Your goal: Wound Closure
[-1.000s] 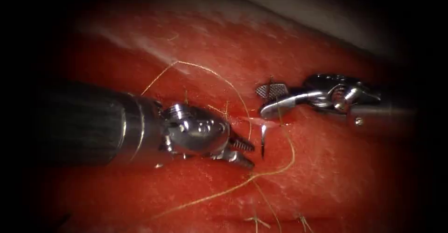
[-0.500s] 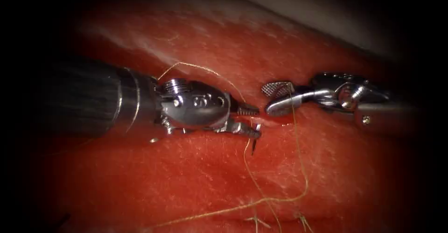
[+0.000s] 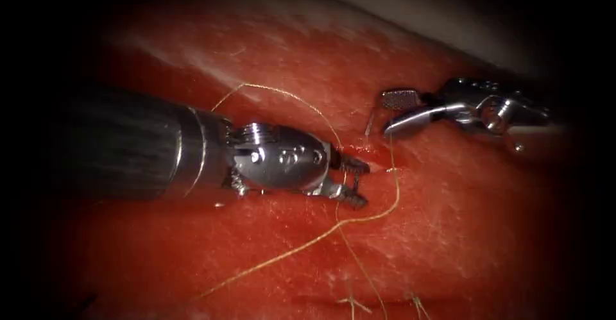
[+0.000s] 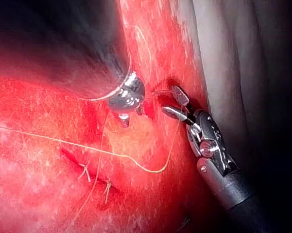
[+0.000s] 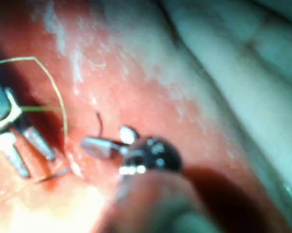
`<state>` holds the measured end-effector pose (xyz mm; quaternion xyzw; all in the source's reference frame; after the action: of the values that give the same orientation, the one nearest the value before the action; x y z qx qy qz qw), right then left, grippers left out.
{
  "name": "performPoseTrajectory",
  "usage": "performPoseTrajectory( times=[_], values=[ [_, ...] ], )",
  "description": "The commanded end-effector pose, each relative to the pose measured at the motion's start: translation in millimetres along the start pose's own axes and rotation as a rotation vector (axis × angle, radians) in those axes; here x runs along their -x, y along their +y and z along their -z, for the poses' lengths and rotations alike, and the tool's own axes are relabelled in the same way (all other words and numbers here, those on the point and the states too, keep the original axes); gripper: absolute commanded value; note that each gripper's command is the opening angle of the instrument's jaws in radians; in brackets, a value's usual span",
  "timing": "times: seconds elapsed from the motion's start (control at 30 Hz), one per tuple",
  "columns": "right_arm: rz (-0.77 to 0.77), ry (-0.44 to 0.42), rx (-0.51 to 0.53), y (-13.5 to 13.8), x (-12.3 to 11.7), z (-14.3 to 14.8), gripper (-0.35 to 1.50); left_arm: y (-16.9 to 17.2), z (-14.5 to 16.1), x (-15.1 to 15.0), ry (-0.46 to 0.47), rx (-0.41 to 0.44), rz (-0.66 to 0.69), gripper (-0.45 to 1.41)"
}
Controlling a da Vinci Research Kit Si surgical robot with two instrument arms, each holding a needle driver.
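Note:
The needle is in the tissue (image 3: 449,230). Its dark tip (image 3: 355,183) stands out of the surface between the parted jaws of my left tool (image 3: 353,181); I cannot see them clamp it. The needle's thin tail (image 3: 369,124) rises from the tissue just left of my right tool (image 3: 393,111), whose jaws are open and hold nothing. The left wrist view shows the tail (image 4: 160,92) as a fine wire beside the right tool (image 4: 177,103). Golden thread (image 3: 359,218) runs down from near the tail and sweeps to the lower left.
A second stretch of thread (image 3: 282,92) arcs over the left tool's wrist. Short cut thread ends of earlier stitches (image 3: 353,304) stand at the bottom of the endoscope view. Red fluid wets the tissue. The tissue's pale far edge (image 3: 410,18) runs along the back.
The left tool moved right and its jaws came around the protruding needle tip. The right tool drew back up and to the right, away from the needle tail. The thread loop shifted.

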<state>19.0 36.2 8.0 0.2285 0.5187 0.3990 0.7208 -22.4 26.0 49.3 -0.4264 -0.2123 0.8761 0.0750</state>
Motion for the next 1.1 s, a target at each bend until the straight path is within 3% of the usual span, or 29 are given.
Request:
performPoseTrajectory(
  times=[0.03, 0.3, 0.4, 0.73, 1.1],
  values=[
    [0.015, -0.013, 0.007, 0.2, -0.2, -0.7, 1.48, 0.0, -0.7, 0.2, 0.003, 0.005, -0.015, 0.48],
    [0.04, -0.026, 0.018, 0.3, -0.1, -0.7, 1.48, 0.3, -0.8, 0.0, 0.021, 0.042, -0.161, 0.58],
    [0.041, -0.025, 0.018, 0.3, 0.0, -0.7, 1.48, 0.0, -1.9, 0.0, 0.032, 0.032, -0.312, 0.66],
    [0.048, -0.023, 0.023, 0.3, 0.3, -0.7, 1.48, 0.0, -3.0, 1.9, 0.022, 0.007, -0.419, 0.67],
    [0.048, -0.019, 0.041, 0.3, 0.6, -0.7, 1.48, -2.3, -6.0, 5.0, -0.01, -0.142, -0.49, 0.62]
  ],
)
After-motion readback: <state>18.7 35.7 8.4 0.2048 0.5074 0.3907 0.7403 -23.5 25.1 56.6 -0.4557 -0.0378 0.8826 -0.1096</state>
